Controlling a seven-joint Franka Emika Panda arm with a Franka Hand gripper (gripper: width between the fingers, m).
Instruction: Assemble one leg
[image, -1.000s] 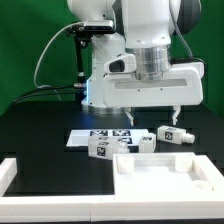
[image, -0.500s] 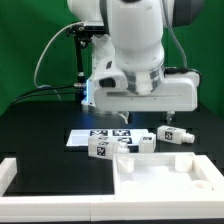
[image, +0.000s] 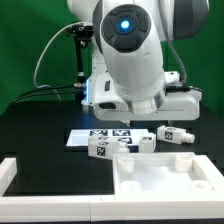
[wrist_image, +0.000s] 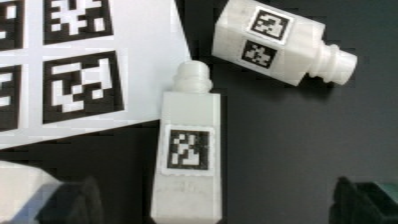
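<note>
The gripper (wrist_image: 217, 197) hangs over a small white plastic leg (wrist_image: 187, 150), a smooth long block with a thinner stub at one end and a black-and-white square tag on top. Its two dark fingers (wrist_image: 75, 200) are spread wide and hold nothing. The leg lies flat between them, a gap on each side. This looks like the reach-to-grab step. Next the fingers must go down and squeeze its long, flat sides.
</note>
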